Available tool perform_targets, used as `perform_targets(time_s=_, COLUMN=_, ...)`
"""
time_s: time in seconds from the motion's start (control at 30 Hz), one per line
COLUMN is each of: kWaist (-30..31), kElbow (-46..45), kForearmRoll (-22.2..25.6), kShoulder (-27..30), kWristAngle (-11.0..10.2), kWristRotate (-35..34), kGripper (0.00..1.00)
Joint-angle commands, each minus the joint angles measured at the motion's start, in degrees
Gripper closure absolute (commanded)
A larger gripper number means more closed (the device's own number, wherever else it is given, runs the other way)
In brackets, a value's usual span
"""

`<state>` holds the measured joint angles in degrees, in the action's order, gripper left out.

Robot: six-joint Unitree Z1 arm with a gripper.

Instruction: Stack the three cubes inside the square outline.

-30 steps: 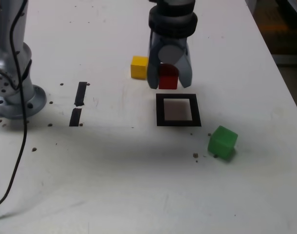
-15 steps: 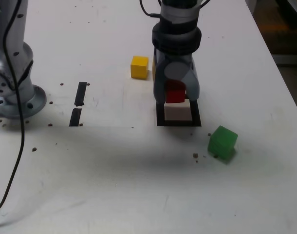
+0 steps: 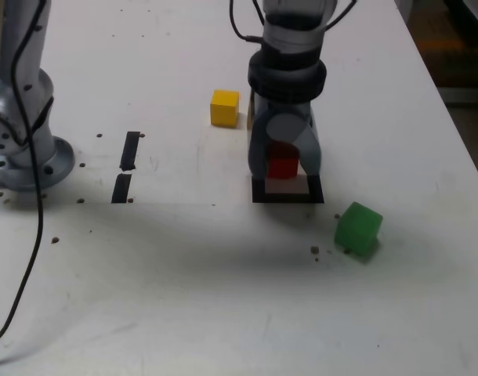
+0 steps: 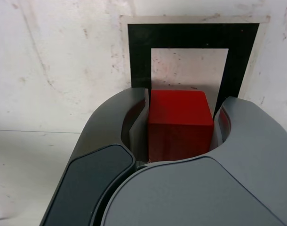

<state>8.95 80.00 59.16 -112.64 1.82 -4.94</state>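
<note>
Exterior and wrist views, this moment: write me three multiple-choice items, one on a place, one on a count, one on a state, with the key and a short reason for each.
1. Where is the red cube?
A. Between the gripper's fingers, over the square outline
B. Beside the two short black strips
C. On top of the green cube

2. How many cubes lie free on the table, outside the gripper?
A. None
B. Two
C. Three

3. What is the gripper doing?
A. Standing open with nothing in it
B. Shut on the yellow cube
C. Shut on the red cube

Key:
1 A: the wrist view shows the red cube between the fingers with the square outline right beyond it.
2 B: the yellow cube and the green cube sit apart, untouched.
3 C: both fingers press the red cube's sides.
</note>
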Motion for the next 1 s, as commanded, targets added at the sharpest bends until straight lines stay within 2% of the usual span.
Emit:
perform_targets(time_s=0.0, kWaist=0.17, kElbow=0.51, kForearmRoll=-0.06, kShoulder=-0.60, kWristAngle=0.15, kWristRotate=0.31, kGripper=0.82)
perform_targets(time_s=0.47, kWaist=0.18, kElbow=1.06, kForearmRoll=-0.89, kShoulder=-2.42, kWristAngle=0.43, kWristRotate=1.07, kGripper=0.79)
perform_targets(time_s=0.97, kWaist=-0.12, kElbow=0.27, kForearmRoll=-0.97, kShoulder=-2.58, kWristAngle=1.13, kWristRotate=1.89, kGripper=0.55)
